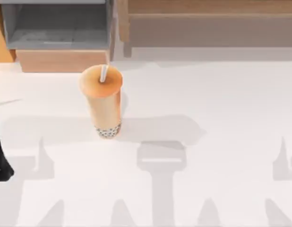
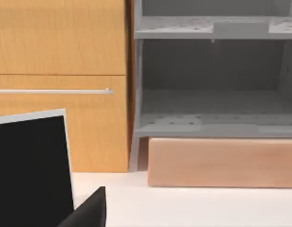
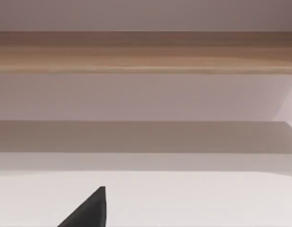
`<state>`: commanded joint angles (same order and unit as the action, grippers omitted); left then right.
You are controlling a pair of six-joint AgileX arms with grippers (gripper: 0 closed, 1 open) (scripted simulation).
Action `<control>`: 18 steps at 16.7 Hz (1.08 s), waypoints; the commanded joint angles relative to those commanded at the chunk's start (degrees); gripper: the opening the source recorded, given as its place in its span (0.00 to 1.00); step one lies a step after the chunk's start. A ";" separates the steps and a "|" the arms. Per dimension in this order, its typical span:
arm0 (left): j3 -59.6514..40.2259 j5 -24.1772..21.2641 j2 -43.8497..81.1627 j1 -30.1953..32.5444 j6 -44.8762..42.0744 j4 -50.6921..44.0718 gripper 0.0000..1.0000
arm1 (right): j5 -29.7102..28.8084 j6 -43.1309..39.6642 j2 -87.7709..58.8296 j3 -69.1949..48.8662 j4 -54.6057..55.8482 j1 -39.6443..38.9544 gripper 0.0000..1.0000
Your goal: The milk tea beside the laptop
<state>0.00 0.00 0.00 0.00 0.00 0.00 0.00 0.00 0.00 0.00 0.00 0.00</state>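
— Where is the tall tapered cup of pale tan-orange milk tea [image 1: 102, 105] standing?

— It is standing upright on the white table [image 1: 221, 104], left of the middle and toward the far side, with its round orange lid [image 1: 101, 81] and short white straw [image 1: 104, 73] on top. Nothing is touching it.

— And the laptop?

— A black slab with a pale border [image 2: 32, 165] is showing in the left wrist view. It is standing upright at the table's left edge [image 1: 0, 161], apart from the cup.

— How are the arms posing?

— The left gripper [image 2: 91, 212] is pointing level toward the far orange wooden cabinet [image 2: 61, 47] and grey shelf unit [image 2: 212, 109], low over the table. The right gripper [image 3: 91, 210] is pointing level at a long wooden rail [image 3: 146, 52] on the far right.

— Spread or closed?

— I cannot tell for either one.
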 joint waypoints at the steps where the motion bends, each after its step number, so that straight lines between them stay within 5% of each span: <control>1: 0.00 0.00 0.00 0.00 0.00 0.00 1.00 | 0.00 0.00 0.00 0.00 0.00 0.00 1.00; 8: -4.83 8.36 12.61 8.49 0.35 12.31 1.00 | 0.00 0.00 0.00 0.00 0.00 0.00 1.00; 18: -12.76 32.05 71.27 33.13 2.60 54.98 1.00 | 0.00 0.00 0.00 0.00 0.00 0.00 1.00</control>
<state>-12.76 32.05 71.27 33.13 2.60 54.98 0.00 0.00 0.00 0.00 0.00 0.00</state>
